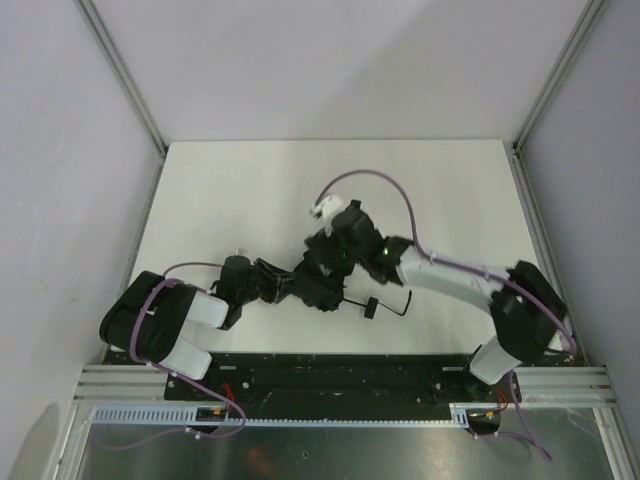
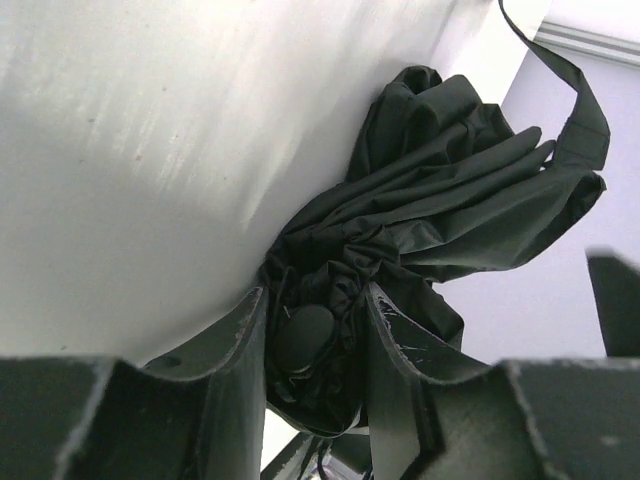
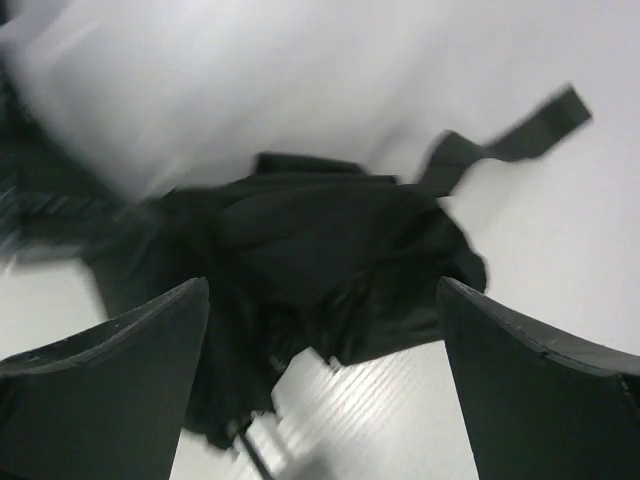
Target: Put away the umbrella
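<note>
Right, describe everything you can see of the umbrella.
The umbrella is a black compact one, its matte fabric canopy collapsed into loose, crumpled folds, not wrapped tight. It lies on the white table, near the middle. A flat black strap trails free from the bundle. The left gripper is clamped on its gathered end, where a rounded black knob shows between the jaws. The right gripper hangs open over the fabric; whether it touches is unclear in the blur.

Umbrella (image 1: 322, 288) at table (image 1: 250, 190) centre — L pincer (image 2: 315, 300) round its left end, R pincer (image 3: 322, 285) over its right.
</note>
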Tool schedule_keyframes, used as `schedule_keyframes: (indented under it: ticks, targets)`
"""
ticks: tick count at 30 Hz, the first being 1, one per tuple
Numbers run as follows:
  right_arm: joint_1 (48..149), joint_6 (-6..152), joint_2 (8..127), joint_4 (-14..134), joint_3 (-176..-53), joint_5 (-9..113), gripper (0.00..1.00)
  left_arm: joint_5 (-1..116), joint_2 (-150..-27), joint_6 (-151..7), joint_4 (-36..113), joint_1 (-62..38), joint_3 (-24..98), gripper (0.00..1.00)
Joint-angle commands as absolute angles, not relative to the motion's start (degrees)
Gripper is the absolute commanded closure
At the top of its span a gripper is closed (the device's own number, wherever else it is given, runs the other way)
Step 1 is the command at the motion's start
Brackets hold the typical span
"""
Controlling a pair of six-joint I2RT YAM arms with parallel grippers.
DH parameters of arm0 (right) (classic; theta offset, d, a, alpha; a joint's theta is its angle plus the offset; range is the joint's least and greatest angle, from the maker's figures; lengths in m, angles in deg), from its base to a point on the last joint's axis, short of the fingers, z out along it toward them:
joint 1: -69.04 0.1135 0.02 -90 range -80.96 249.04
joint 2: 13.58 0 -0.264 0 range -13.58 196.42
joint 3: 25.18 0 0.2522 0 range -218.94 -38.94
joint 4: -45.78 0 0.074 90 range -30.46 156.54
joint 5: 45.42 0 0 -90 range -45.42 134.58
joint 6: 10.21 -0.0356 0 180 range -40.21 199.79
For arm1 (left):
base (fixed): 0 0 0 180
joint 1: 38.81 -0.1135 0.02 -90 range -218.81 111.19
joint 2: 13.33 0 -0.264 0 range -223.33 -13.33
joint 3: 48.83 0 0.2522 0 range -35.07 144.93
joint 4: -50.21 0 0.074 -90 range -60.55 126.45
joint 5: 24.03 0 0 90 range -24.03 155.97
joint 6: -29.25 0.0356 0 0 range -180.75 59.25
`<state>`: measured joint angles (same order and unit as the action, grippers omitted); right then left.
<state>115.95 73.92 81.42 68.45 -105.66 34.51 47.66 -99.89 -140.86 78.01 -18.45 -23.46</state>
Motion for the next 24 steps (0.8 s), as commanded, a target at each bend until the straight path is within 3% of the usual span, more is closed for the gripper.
schedule_keyframes:
  ticks: [1,9,17,19,24]
  targets:
    - [125.86,98.7,71.91,61.45,-97.77,30.7,0.02,48.05,-100.51,-138.56,59.2,-18.5,-21.76,1.0]
    - [129.22,97.57,78.59,55.81,-96.36,42.76,0.13,51.93,-96.38,-135.61,42.8,-18.86,-15.88,1.0]
    - [127.14,96.06,88.57,55.74,-97.84,43.11,0.31,52.27,-97.14,-134.71,39.77,-18.94,-13.97,1.0]
    - [126.34,94.47,90.7,56.33,-98.03,43.71,0.39,52.19,-97.43,-134.35,39.57,-18.94,-13.51,1.0]
    - [124.54,89.27,97.58,58.85,-99.33,44.84,0.7,53.49,-97.59,-131.68,37.68,-18.96,-10.99,1.0]
